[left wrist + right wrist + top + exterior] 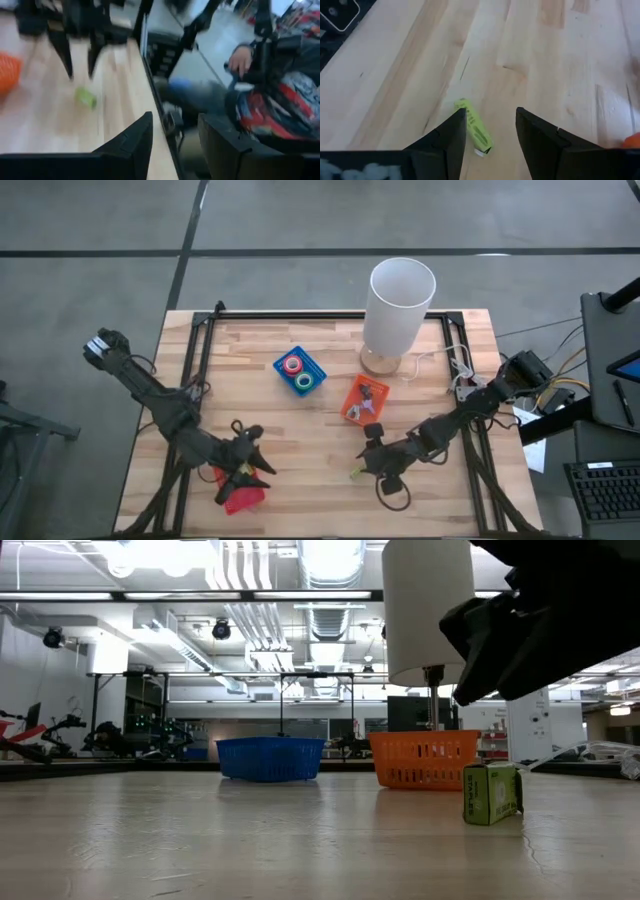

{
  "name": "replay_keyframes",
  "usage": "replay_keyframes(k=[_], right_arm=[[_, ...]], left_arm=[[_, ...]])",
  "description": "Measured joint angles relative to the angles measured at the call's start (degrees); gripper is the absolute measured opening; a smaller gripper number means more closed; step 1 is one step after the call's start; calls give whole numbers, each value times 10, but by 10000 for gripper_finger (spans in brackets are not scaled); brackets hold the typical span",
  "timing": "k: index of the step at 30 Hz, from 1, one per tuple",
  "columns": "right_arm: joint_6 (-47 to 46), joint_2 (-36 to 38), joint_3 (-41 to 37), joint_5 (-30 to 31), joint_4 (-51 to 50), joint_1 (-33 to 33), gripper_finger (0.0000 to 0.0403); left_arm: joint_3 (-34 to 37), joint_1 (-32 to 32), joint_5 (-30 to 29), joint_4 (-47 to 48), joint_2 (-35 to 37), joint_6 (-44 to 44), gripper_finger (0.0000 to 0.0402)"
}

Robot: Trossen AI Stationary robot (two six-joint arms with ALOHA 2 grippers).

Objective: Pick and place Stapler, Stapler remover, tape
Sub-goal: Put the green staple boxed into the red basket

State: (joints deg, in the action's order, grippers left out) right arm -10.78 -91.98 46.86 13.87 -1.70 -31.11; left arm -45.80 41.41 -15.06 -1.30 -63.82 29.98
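The right claw [487, 131] hangs just above a small green cardboard box [473, 127], with its two dark fingers part open and nothing between them. The box looks like a little pack of staples. It lies flat on the pale wooden worktop [300, 470], low and a bit right of the middle in the high view. In the low view it sits at the right, close to the orange plastic basket [424, 759].

The little box is probably light and stiff, with flat smooth sides. It could slide on the wood if one finger bumps it first. The best place to take hold looks like the two long sides, near the middle, so it does not tip or spin. A soft squeeze should do, since thin card can dent.

The left claw [245, 463] is at the lower left of the high view, above a red thing [243, 498] near the worktop's front edge. Its fingers are part open too, and empty.

The small red and green rolls of tape [297, 372] already sit in the blue plastic basket [313, 360], up near the middle. The orange basket holds some small metal-looking things, too tiny to name. A tall white lamp shade [400, 302] stands behind the baskets. A person's hand [240, 60] shows beyond the worktop edge in the left wrist view.
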Motion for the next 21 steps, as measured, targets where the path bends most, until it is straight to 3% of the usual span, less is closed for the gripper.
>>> replay_keyframes(k=[6, 21], right_arm=[[5, -5, -15, -3, 21, 0, 162], [3, -106, 11, -11, 34, 0, 139]], left_arm=[[0, 0, -28, -58, -1, -45, 159], [2, 0, -31, -57, -5, -63, 159]])
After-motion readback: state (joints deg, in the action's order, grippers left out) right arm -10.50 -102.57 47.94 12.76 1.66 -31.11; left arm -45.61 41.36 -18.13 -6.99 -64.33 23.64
